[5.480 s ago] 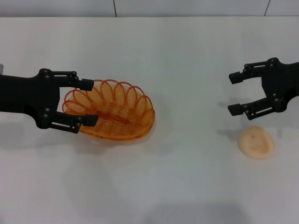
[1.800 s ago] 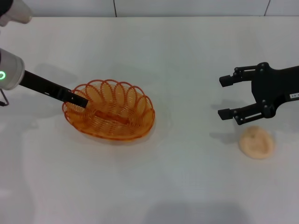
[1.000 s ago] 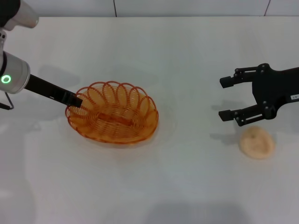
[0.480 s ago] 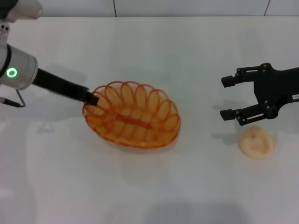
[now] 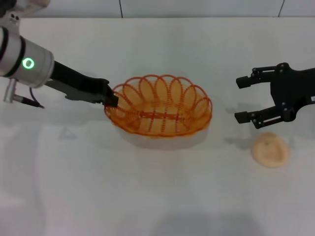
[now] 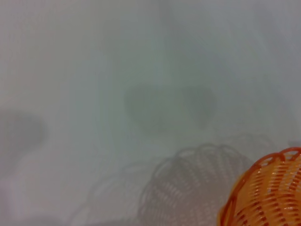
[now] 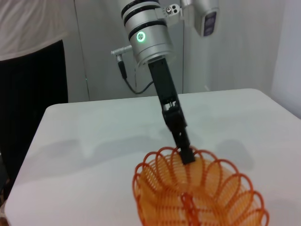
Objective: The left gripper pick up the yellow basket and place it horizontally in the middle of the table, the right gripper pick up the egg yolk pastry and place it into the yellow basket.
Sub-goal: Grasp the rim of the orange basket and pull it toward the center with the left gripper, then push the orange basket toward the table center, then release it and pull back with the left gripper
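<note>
The yellow basket [image 5: 160, 104] hangs a little above the middle of the white table [image 5: 157, 196], its shadow under it, long side running left to right. My left gripper [image 5: 111, 100] is shut on the basket's left rim. The basket also shows in the left wrist view [image 6: 265, 190] and in the right wrist view [image 7: 200, 193], where the left gripper [image 7: 187, 155] pinches its far rim. My right gripper [image 5: 243, 100] is open and empty, just above and left of the egg yolk pastry [image 5: 269, 149], which lies on the table at the right.
A wall runs behind the table's far edge [image 5: 157, 17]. In the right wrist view a person in dark trousers [image 7: 30, 94] stands beyond the table's far corner.
My left gripper has carried the basket to the right, toward the table's middle, lifted it and turned it level. My right gripper has shifted slightly right. The pastry has not moved.
</note>
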Controlling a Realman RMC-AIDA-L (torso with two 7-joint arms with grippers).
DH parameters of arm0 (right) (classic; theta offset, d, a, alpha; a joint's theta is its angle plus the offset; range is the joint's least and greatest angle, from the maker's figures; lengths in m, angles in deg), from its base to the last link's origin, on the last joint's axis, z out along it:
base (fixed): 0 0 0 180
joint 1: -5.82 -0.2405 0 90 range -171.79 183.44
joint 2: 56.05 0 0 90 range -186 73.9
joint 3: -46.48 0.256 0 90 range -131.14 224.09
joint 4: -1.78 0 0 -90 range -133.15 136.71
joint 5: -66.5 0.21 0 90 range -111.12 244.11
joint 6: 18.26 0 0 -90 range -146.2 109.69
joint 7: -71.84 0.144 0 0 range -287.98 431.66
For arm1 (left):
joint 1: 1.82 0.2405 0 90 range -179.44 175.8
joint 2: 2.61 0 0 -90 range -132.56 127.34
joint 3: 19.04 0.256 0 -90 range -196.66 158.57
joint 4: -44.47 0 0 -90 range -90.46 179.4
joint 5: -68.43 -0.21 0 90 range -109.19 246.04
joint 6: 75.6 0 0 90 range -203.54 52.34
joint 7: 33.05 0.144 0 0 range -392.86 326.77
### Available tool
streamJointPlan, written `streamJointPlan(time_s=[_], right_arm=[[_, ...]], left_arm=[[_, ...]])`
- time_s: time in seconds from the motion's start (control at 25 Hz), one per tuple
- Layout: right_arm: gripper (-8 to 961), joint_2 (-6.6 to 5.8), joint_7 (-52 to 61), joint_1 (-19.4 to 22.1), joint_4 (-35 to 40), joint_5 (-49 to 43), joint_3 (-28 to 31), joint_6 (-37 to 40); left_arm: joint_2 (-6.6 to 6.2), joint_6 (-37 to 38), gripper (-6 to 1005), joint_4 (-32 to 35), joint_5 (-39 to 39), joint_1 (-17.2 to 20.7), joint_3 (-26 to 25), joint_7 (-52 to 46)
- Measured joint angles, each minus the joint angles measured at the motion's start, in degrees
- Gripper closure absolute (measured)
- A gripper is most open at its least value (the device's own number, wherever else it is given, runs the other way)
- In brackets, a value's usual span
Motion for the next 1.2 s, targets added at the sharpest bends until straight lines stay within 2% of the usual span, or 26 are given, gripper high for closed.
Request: streamJointPlan(time_s=[0.16,0.4,1.2], right_arm=[[138,-0.06,0.00,0.41,0.95,0.01,0.10,0.00],[139,-0.20,-0.04,0.47,1.13,0.00,0.12,0.08],[143,-0.26,-0.78,1.03,1.15,0.00,0.12,0.17]], left_arm=[[0.51,-0.48,925,-0.07,0.32,-0.14,3.20,-5.49],[0.81,-2.29,925,-4.17,0.63,-0.54,3.60,-9.49],[0.88,-4.92,921,-8.99,3.02,-2.28,4.33,-10.28]])
